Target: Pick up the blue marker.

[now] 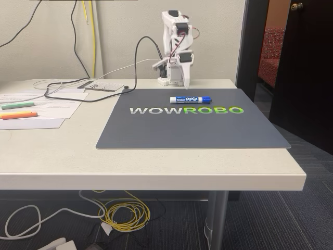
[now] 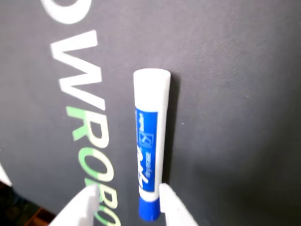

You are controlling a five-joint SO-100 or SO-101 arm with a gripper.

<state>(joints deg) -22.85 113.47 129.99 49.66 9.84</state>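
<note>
Behind the grey mat, folded arm overlooks blue marker.

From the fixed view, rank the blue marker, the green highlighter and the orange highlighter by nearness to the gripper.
1. Blue marker: on the grey mat, just in front of the gripper.
2. Green highlighter: far left, on the papers.
3. Orange highlighter: far left, slightly nearer the camera; a close call with green.
</note>
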